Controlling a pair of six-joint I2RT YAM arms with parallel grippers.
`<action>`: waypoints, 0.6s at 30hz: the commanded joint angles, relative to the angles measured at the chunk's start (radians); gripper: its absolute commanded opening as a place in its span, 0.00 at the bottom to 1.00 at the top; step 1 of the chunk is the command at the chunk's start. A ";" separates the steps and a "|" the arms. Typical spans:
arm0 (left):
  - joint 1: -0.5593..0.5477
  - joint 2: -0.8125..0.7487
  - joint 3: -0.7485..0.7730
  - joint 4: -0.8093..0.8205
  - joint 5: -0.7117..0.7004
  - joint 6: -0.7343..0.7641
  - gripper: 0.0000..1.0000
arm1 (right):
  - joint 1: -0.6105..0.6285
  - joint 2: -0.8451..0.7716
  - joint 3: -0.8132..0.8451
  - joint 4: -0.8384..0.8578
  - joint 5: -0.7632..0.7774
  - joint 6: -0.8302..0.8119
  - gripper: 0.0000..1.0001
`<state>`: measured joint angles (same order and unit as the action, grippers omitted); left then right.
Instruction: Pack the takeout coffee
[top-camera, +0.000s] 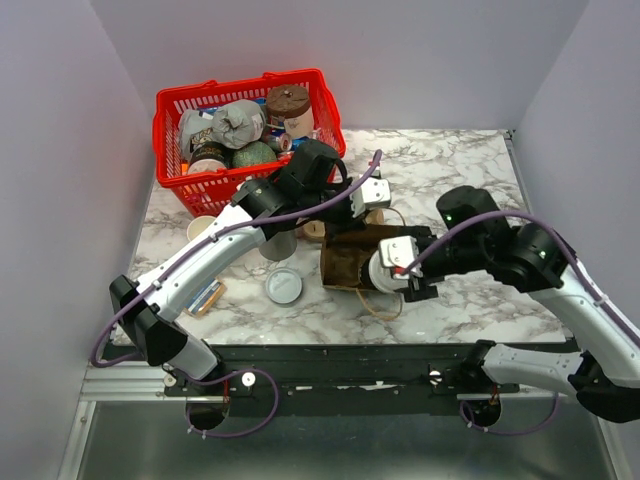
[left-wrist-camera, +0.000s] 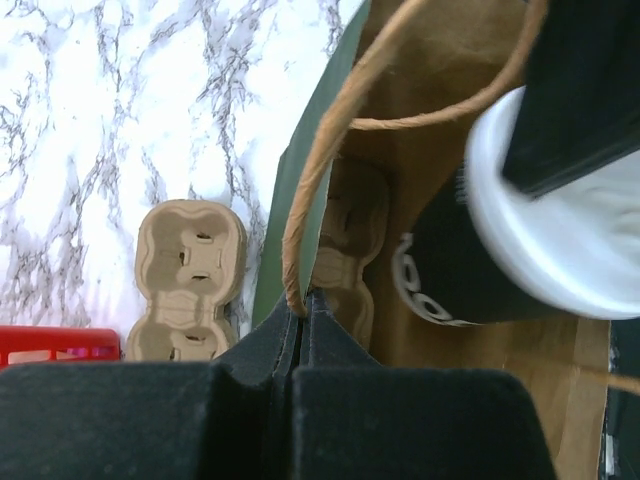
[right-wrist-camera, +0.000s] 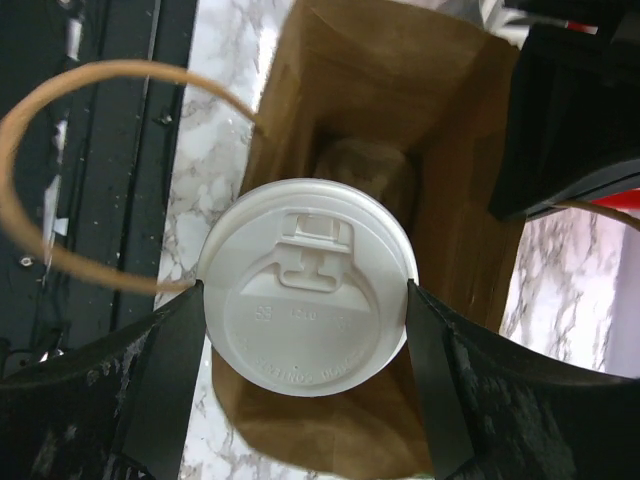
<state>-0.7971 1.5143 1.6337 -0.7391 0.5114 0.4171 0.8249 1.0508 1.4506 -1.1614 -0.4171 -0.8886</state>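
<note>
Coffee first: the small black paper cup with the round white plastic lid (right-wrist-camera: 308, 285) is at the mouth of the brown paper bag (right-wrist-camera: 380, 60), gripped at its sides by my right end effector (right-wrist-camera: 306, 330). I think it is light, with soft walls that squash, and the lid could pop, so holding near the stiff top rim seems best. My left end effector (left-wrist-camera: 303, 330) is pinched tight on the bag's edge by its string handle (left-wrist-camera: 300, 200). Inside the bag lies a tan cardboard cup tray (left-wrist-camera: 345, 250).
</note>
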 joint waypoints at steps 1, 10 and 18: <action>-0.010 -0.048 -0.026 0.030 -0.059 -0.021 0.00 | 0.039 0.038 0.025 0.103 0.191 0.079 0.01; -0.017 -0.108 -0.067 0.072 -0.102 -0.064 0.00 | 0.123 0.100 0.071 0.088 0.281 0.066 0.01; -0.025 -0.183 -0.167 0.141 -0.088 -0.087 0.00 | 0.183 0.023 -0.150 0.112 0.325 0.072 0.00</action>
<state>-0.8112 1.3869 1.5185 -0.6621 0.4343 0.3637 0.9905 1.1137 1.3613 -1.0546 -0.1474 -0.8310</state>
